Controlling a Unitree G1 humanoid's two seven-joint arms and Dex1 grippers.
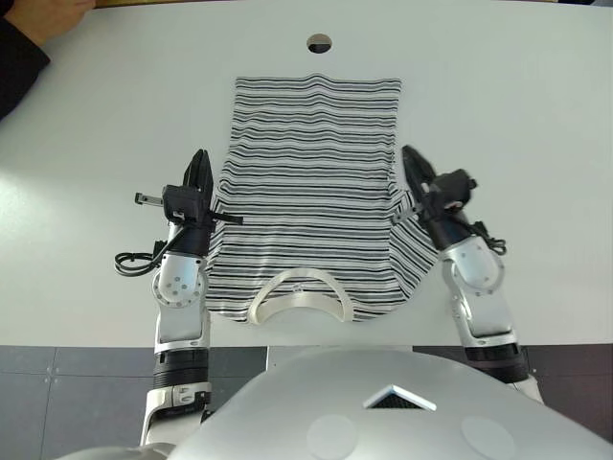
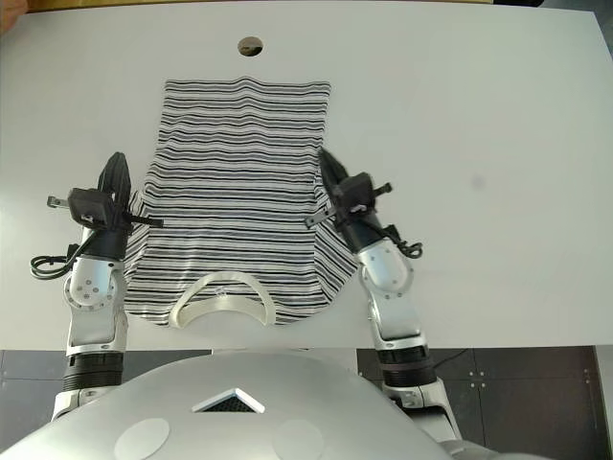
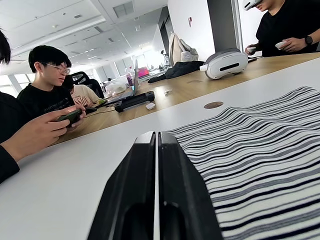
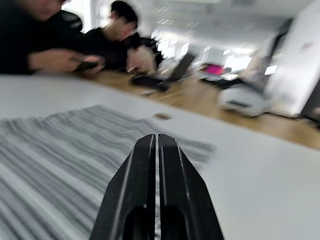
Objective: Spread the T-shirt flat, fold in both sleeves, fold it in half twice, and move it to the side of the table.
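Note:
A black-and-white striped T-shirt [image 1: 311, 182] lies flat on the white table [image 1: 517, 115], its white collar [image 1: 302, 292] toward me and its hem at the far end. Neither side looks folded inward, and a rounded flap bulges at the near right. My left gripper [image 1: 199, 163] is shut, just off the shirt's left edge, fingers pointing away from me. In the left wrist view its gripper [image 3: 156, 150] has the fingers pressed together with nothing between them. My right gripper [image 1: 410, 158] is shut at the shirt's right edge, its gripper [image 4: 156, 145] closed beside the stripes.
A small round hole [image 1: 319, 43] sits in the table beyond the hem. A person's dark sleeve [image 1: 19, 53] rests at the far left corner. Bare tabletop stretches to the left and right of the shirt. The front edge runs close below the collar.

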